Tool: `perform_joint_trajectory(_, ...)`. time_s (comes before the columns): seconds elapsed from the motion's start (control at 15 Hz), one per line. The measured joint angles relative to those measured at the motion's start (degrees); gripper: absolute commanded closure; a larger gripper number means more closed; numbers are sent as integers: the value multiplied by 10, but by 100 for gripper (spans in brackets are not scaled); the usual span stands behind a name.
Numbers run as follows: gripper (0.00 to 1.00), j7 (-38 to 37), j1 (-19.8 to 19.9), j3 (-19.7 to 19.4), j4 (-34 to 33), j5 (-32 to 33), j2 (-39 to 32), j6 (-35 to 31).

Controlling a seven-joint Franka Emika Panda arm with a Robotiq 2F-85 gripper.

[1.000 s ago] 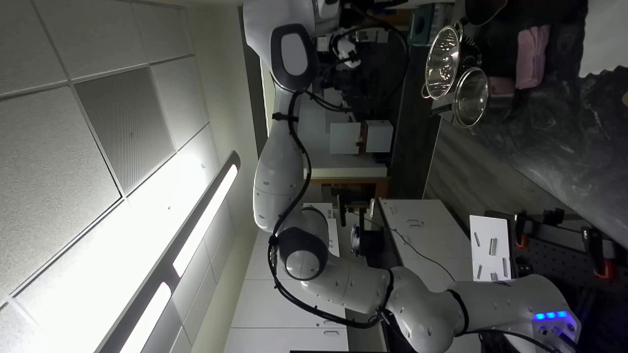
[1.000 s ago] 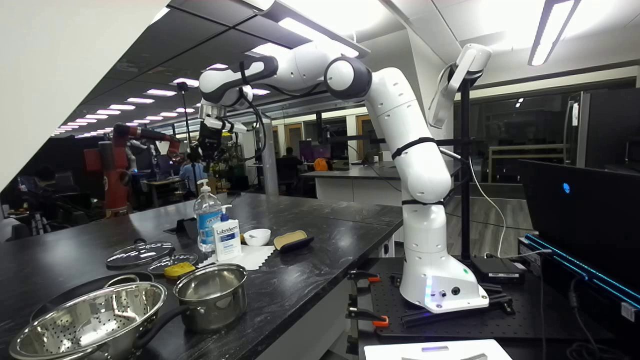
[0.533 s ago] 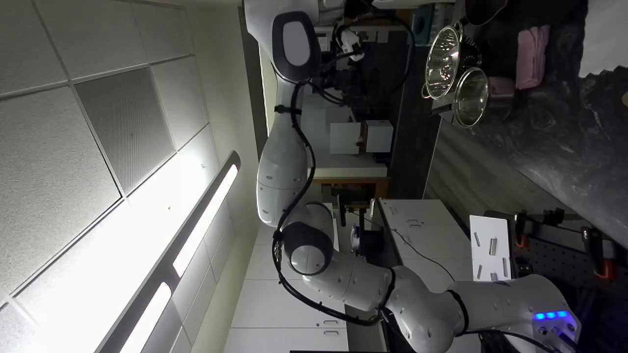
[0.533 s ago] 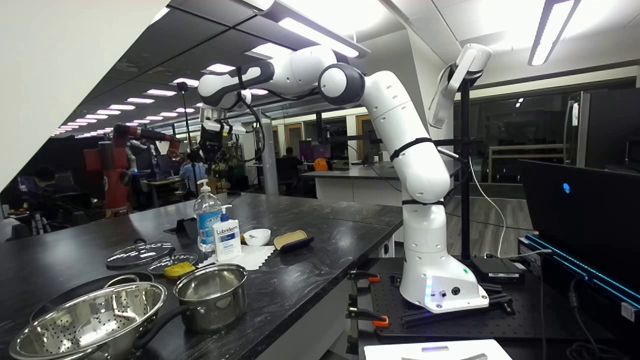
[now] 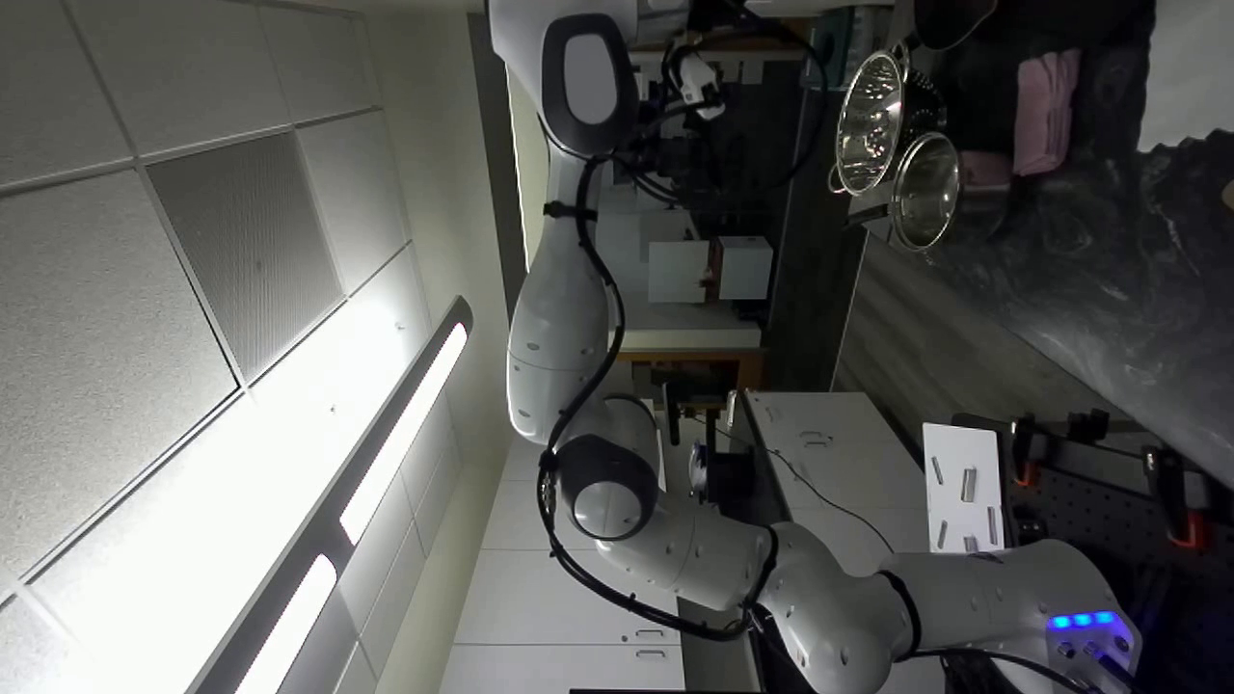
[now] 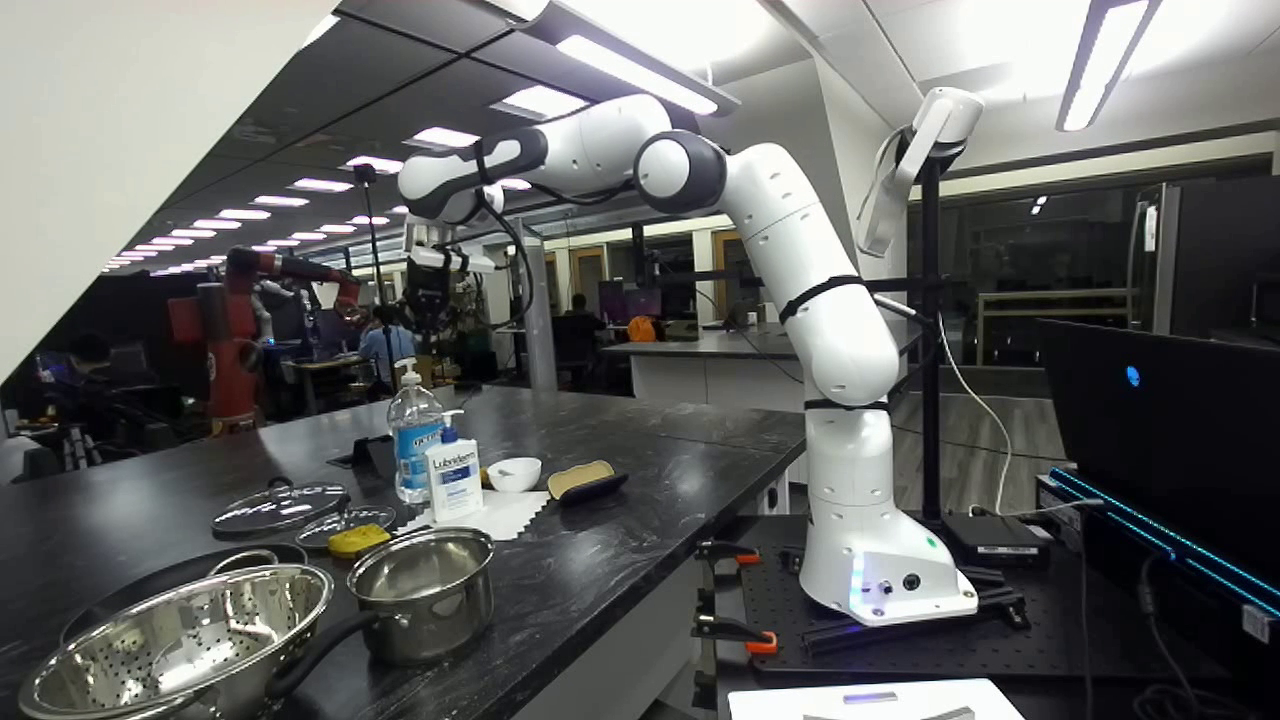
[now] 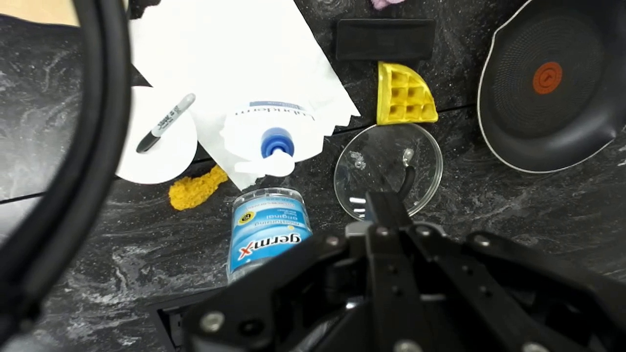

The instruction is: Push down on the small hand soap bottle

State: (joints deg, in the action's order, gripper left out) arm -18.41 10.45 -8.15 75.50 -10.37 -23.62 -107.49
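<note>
The small bottle is the white Lubriderm pump bottle (image 6: 455, 482) with a blue collar, upright on a paper towel on the dark counter. In the wrist view its white pump head and blue collar (image 7: 277, 141) show from above, left of the gripper. A taller clear Germ-X pump bottle (image 6: 415, 445) with a blue label stands close behind it; it also shows in the wrist view (image 7: 269, 227). My gripper (image 7: 389, 208) is shut, its fingertips together with nothing between them. In an exterior view the gripper (image 6: 428, 318) hangs above the bottles, apart from both pumps.
A glass lid (image 7: 371, 156), a yellow waffle piece (image 7: 405, 95) and a black pan (image 7: 547, 88) lie right of the bottles in the wrist view. A white bowl (image 6: 514, 474) and a taco (image 6: 583, 480) sit beside them. A pot (image 6: 425, 600) and colander (image 6: 190, 630) stand nearer the camera.
The arm has come down slightly, and the gripper has dropped a little in the exterior view that shows the bottles. The bottles have not moved.
</note>
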Motion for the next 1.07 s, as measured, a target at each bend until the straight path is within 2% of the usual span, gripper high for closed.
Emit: perform_joint_trajectory(1.07,100,0,12,-7,3,2,-16,11)
